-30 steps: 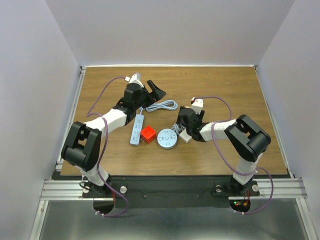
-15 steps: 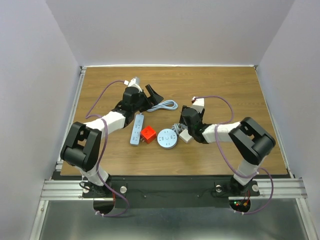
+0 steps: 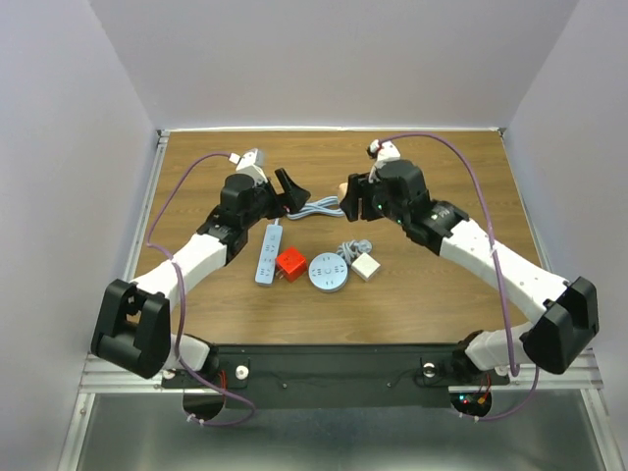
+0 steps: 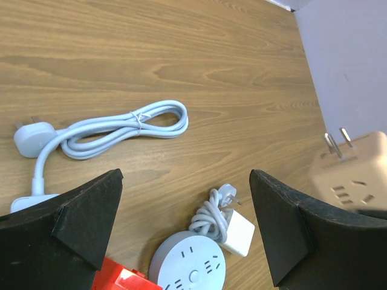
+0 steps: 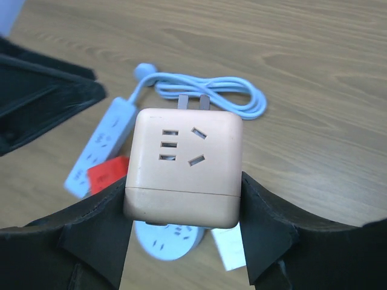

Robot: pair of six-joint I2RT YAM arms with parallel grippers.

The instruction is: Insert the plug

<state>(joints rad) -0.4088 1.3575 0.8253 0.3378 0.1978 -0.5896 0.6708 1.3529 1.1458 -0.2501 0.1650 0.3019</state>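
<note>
The peach cube-shaped plastic plug (image 5: pixel 184 157) is gripped by the right end effector (image 5: pixel 183 208), held above the wooden bench (image 3: pixel 392 304)'s far middle; the left end effector (image 4: pixel 185 199) is held open, facing it.

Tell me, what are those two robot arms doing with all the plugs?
The right tool is clamped on a peach cube plug and holds it up over the wooden table. The left tool is wide open with nothing in it, hovering near the white power strip and its bundled cable. A red cube, a round socket and a small white charger lie on the table. The plug is not pushed into anything yet.
</note>
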